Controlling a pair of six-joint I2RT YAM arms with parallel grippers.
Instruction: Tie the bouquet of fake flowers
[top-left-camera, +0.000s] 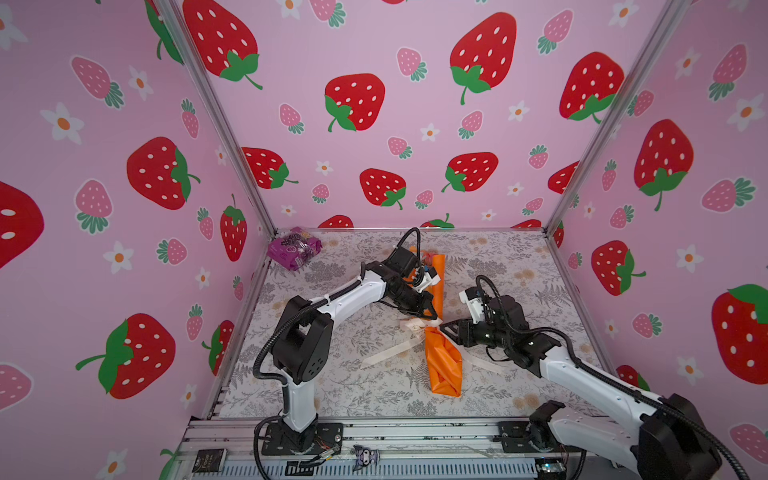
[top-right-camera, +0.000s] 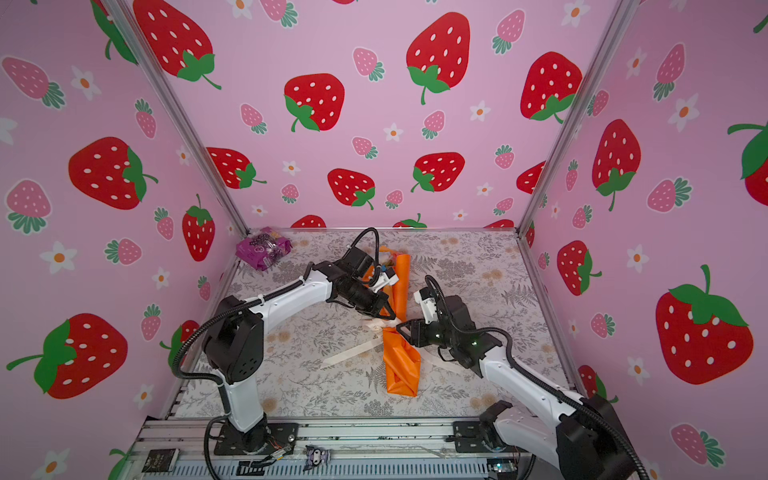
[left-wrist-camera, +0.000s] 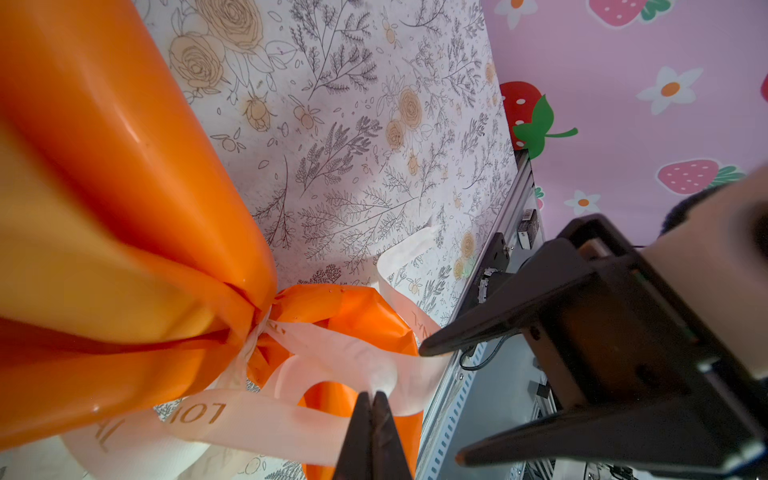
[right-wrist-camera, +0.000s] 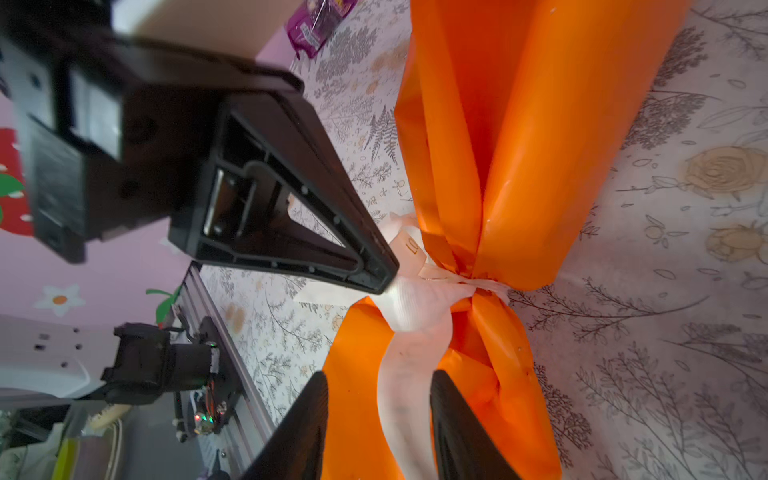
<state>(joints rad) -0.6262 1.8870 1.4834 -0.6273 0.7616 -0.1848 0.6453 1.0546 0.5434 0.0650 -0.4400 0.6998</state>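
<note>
Pink walls (top-left-camera: 415, 124) printed with strawberries enclose a table (top-left-camera: 519, 266) covered in a grey floral cloth, and the bouquet (top-left-camera: 444, 361) lies lengthwise near its middle, between the two arms. Its blooms are mostly hidden behind the left arm. The orange paper (right-wrist-camera: 540, 145) is pinched into a narrow waist where a cream ribbon (left-wrist-camera: 332, 357) wraps round it, so the binding appears to be already on and being finished. The left gripper (left-wrist-camera: 372, 405) is closed tight, its tips nipping a fold of ribbon just beside that waist. This seems meant to keep tension on the strand so the wrap cannot slacken. The right gripper (right-wrist-camera: 380, 376) faces it from the other side with its jaws apart. One ribbon tail runs down between them over the paper, but neither jaw presses on it, so it holds nothing. That placement suggests it is lined up to take the tail and pull against the left hold. Loose ribbon ends trail flat on the cloth to either side of the bundle in both top views. A crinkly purple packet (top-left-camera: 294, 248) sits well apart in the far corner and plays no part.
</note>
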